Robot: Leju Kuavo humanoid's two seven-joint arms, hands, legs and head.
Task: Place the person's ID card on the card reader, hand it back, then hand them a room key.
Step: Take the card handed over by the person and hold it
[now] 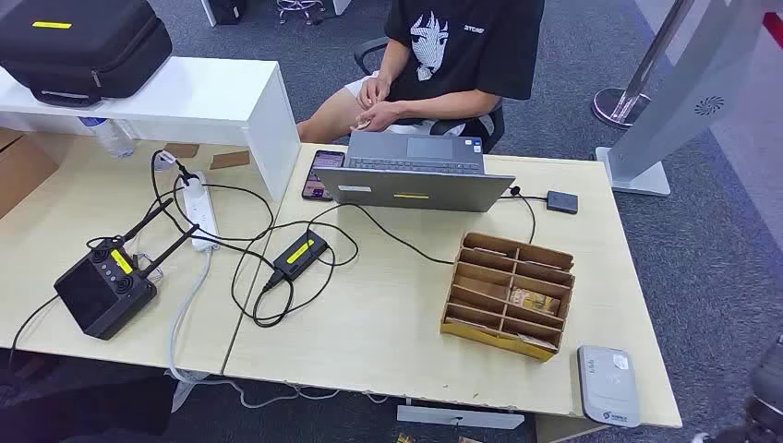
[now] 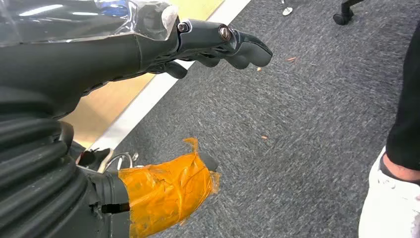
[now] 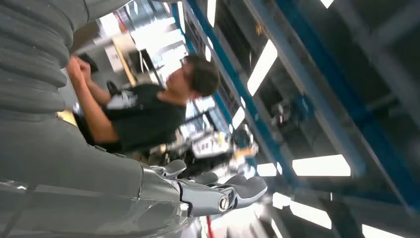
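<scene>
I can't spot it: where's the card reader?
In the head view, the card reader lies at the table's near right corner, beside the wooden organizer.

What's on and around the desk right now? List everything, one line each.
card reader: one, grey, near right corner of the desk
cardboard organiser: one, brown, right half of the desk, something lying in one compartment
laptop: one, grey, open at the far edge, facing the person
phone: one, dark, left of the laptop
power adapter: one, black with a yellow label, desk centre, among cables
power strip: one, white, left desk
handheld controller: one, black, near left
carry case: one, black, on the white shelf
person: one, black T-shirt, seated behind the laptop
left hand: dark, empty, above grey carpet
right hand: silver-grey, empty, raised
</scene>
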